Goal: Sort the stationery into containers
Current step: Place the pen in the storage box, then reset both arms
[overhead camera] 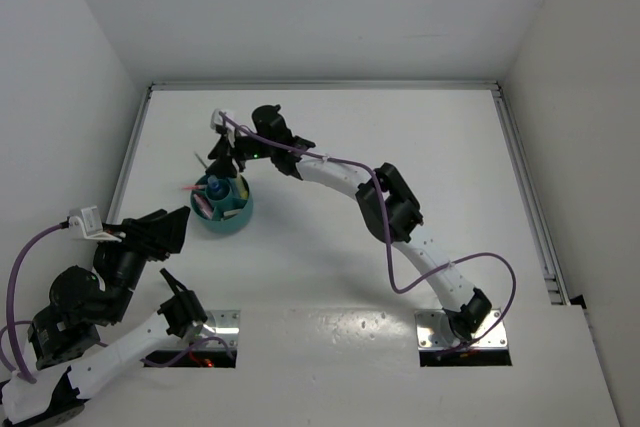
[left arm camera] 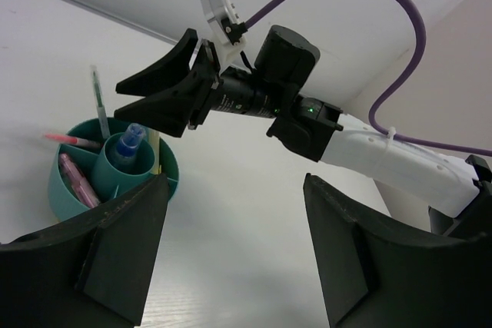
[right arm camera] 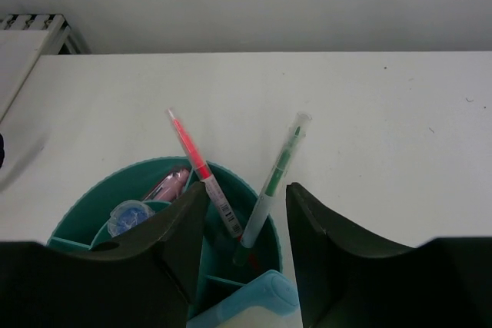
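Note:
The round teal organiser (overhead camera: 238,217) (right arm camera: 238,183) (left arm camera: 61,199) stands left of the table's middle. It holds a green pen (right arm camera: 277,168), a thin red pen (right arm camera: 192,151), a pink piece (right arm camera: 165,183), a clear-blue stick (left arm camera: 127,144) and a light-blue marker (right arm camera: 257,301). Just above its far side hangs my right gripper (overhead camera: 222,152) (right arm camera: 247,190). Its jaws stand apart on either side of the upright green pen and touch nothing. My left gripper (overhead camera: 168,232) (left arm camera: 234,190) is open and empty, high above the table just left of the organiser.
Raised rails (overhead camera: 130,157) run along the left, back and right edges of the white table. The right arm (overhead camera: 395,212) stretches across the table's middle towards the organiser.

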`<state>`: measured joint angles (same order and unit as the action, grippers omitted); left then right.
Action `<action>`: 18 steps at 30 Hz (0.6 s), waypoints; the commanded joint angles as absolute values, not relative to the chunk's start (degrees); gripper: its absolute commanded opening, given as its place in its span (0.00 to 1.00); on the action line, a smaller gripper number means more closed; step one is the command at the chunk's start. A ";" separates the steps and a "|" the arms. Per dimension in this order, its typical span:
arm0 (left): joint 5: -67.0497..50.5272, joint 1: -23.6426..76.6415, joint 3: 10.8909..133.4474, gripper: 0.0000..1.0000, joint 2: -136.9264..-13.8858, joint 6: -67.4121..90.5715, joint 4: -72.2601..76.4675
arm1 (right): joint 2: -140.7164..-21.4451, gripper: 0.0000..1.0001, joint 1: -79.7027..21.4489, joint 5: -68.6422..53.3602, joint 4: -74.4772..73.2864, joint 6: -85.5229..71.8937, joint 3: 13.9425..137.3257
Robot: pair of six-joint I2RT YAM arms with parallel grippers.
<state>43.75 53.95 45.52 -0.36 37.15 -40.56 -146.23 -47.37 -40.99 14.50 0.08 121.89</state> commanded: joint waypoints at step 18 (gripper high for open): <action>43.95 53.35 45.70 0.76 1.32 37.00 -38.67 | -134.83 0.46 -45.35 -31.68 10.30 -0.35 126.20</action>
<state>43.81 53.95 45.52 -0.36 37.15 -40.56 -141.49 -46.50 -37.69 11.75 -1.39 122.06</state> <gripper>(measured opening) 0.763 0.461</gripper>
